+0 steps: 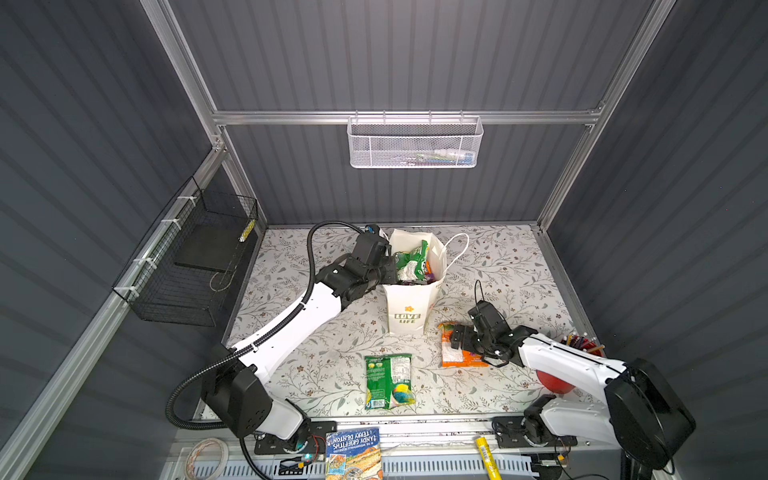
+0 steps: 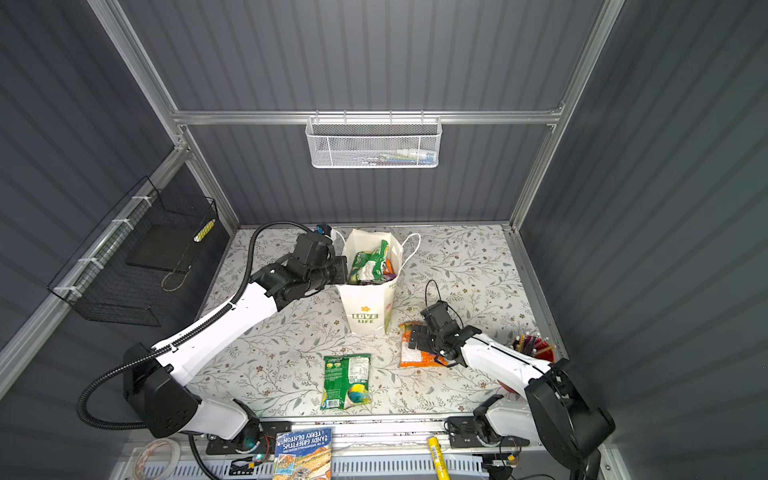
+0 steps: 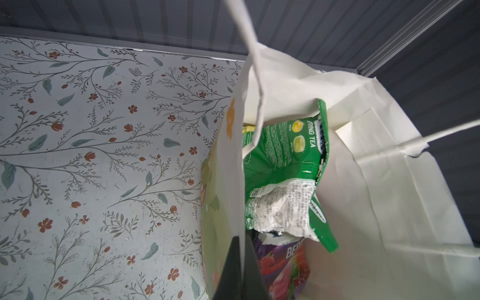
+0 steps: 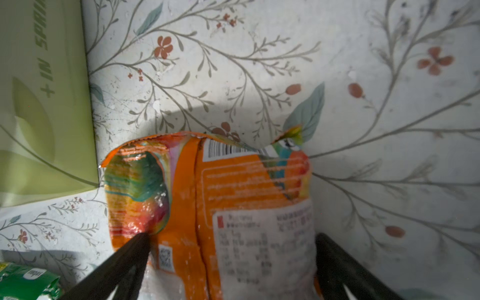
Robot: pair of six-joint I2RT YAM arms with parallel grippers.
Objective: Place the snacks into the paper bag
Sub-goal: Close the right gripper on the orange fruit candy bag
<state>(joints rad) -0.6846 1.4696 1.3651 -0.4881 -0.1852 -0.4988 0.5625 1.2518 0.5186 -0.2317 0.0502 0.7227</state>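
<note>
- The paper bag point(image 1: 409, 309) stands upright near the middle of the tabletop point(image 1: 503, 266). Its mouth is open, and green, silver-backed and purple snacks point(image 1: 409, 262) are piled inside almost to the rim.
- At 9 o'clock on the bag's mouth, the left pincer point(image 3: 240, 242) is pinched tight on the rim, with one finger inside the paper wall and one outside.
- An orange packet point(image 1: 459, 357) lies flat on the tabletop at about 4 o'clock from the bag, just beside its base.
- The right pincer point(image 4: 231, 244) is spread wide over that orange packet, with one fingertip over its face and the other just off its far edge, gripping nothing.
- A green packet point(image 1: 388, 380) lies flat at 6 o'clock from the bag, apart from it.
- Further out, a red pencil cup point(image 1: 557, 382) sits at 4 o'clock, partly behind the right arm.
- A book point(image 1: 353, 453) rests on the front ledge at 6 o'clock.
</note>
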